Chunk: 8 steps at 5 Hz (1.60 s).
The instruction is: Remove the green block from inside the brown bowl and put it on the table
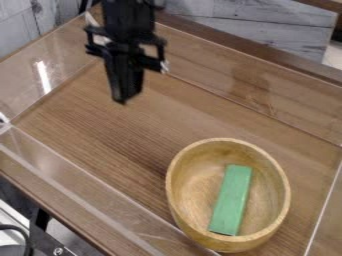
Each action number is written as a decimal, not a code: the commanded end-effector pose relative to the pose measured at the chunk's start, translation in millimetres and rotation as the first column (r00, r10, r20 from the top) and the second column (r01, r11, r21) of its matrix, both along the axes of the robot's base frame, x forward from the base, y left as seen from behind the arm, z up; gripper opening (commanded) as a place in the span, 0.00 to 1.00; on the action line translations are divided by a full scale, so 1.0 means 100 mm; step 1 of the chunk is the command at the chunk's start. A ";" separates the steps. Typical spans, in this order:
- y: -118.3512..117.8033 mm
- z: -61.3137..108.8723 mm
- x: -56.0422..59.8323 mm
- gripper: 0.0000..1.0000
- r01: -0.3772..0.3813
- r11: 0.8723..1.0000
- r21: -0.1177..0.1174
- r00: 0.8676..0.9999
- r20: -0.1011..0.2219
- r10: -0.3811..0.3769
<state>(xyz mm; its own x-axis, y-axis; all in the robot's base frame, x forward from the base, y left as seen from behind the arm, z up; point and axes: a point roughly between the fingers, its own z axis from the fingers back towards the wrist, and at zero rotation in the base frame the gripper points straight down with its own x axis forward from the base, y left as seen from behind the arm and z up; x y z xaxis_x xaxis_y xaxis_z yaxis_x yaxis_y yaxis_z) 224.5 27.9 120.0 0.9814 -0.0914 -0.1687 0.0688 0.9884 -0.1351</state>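
Observation:
The green block (233,200) lies flat inside the brown bowl (185,175), which sits on the table (120,140) at the lower right. My gripper (123,97), black and pointing down, hangs over the table's left half, well to the upper left of the bowl. Its fingers look pressed together with nothing between them.
Low clear plastic walls (80,195) run along the table's edges, with a taller clear panel at the back. A grey surface lies beyond the far wall.

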 end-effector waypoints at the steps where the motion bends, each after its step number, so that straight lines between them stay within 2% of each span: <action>1: -0.13 -0.10 0.07 0.00 0.030 0.999 0.016 0.999 0.043 -0.031; 3: -0.51 -0.23 0.03 0.00 0.104 0.994 0.037 0.992 0.062 -0.106; 4: -0.59 -0.19 -0.01 1.00 0.137 0.989 0.050 0.987 0.081 -0.141; 5: -0.54 -0.11 -0.01 0.00 0.127 0.991 0.047 0.987 0.091 -0.130; 7: -0.41 0.07 -0.02 0.00 0.104 0.993 0.046 0.987 0.119 -0.109; 8: -0.42 0.21 0.00 0.00 0.095 0.993 0.064 0.984 0.143 -0.104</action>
